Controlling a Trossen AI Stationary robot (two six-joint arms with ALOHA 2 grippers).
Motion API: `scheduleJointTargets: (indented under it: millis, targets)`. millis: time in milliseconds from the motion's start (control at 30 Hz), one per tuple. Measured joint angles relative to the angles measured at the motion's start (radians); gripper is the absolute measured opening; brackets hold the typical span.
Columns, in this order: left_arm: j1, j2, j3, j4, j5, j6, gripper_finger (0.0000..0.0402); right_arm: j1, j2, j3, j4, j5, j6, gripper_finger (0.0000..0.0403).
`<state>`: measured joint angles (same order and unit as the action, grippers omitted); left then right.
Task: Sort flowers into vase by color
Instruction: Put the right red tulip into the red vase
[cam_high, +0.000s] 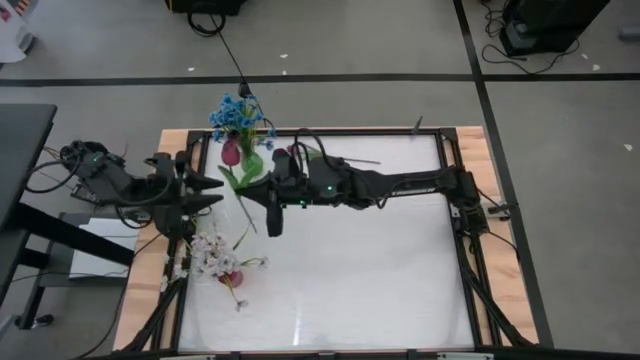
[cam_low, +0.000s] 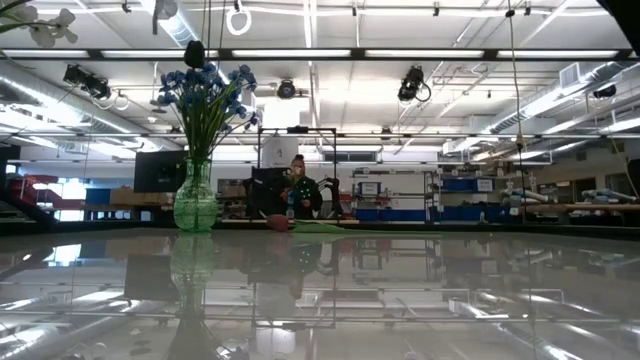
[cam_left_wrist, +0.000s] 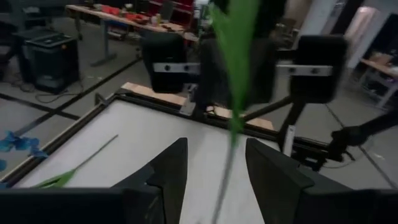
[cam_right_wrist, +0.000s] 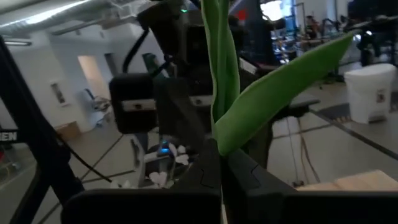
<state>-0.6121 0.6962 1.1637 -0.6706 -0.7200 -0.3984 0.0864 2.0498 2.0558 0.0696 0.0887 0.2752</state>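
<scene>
My right gripper (cam_high: 262, 197) is shut on a tulip with a dark pink-red bud (cam_high: 232, 152) and green leaves (cam_high: 246, 175), just on the near side of the green glass vase (cam_low: 195, 205) of blue flowers (cam_high: 238, 115). My left gripper (cam_high: 222, 192) is open at the table's left. In its wrist view its fingers (cam_left_wrist: 214, 168) stand on either side of the tulip's stem (cam_left_wrist: 235, 118), apart from it. A second tulip (cam_high: 290, 156) lies flat on the table right of the vase; it also shows in the low view (cam_low: 290, 225). My right gripper pinches the tulip's stem (cam_right_wrist: 219, 134) between its two fingers, just below where the leaves (cam_right_wrist: 280, 87) branch off. The fingers lie across the stem. In the high view the bud points toward the table's far edge and the stem's free end (cam_high: 251, 226) toward the near edge.
White blossoms (cam_high: 210, 255) with a pink bud (cam_high: 230, 278) are at the near left, close to the table's left edge. The wooden table frame (cam_high: 470, 135) runs round the white top. The room beyond holds benches and equipment.
</scene>
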Motion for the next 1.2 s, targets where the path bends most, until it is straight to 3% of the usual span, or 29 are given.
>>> scheduleJointTargets:
  millis: [167,400,667,800,1000,1200]
  targets:
    - [0.070,0.049,0.000,0.044,0.092,0.025,0.0167,-0.006,0.013,0.026,0.002,-0.020,-0.021,0.0002]
    - [0.148,0.097,-0.001,0.116,0.141,0.095,0.0157,-0.013,0.007,0.026,-0.010,-0.028,-0.028,0.0002]
    - [0.191,0.088,0.000,0.138,0.188,0.134,0.0068,-0.014,0.007,0.026,-0.034,-0.030,-0.028,0.0002]
    - [0.211,0.088,0.001,0.125,0.228,0.157,0.0014,-0.012,0.005,0.026,-0.038,-0.006,0.002,0.0032]
    - [0.224,0.088,0.001,0.115,0.235,0.164,0.0013,-0.014,0.001,0.026,-0.038,0.010,-0.015,0.0093]
    - [0.223,0.086,0.001,0.110,0.238,0.180,0.0013,-0.022,-0.043,0.025,0.012,0.037,-0.038,0.0113]
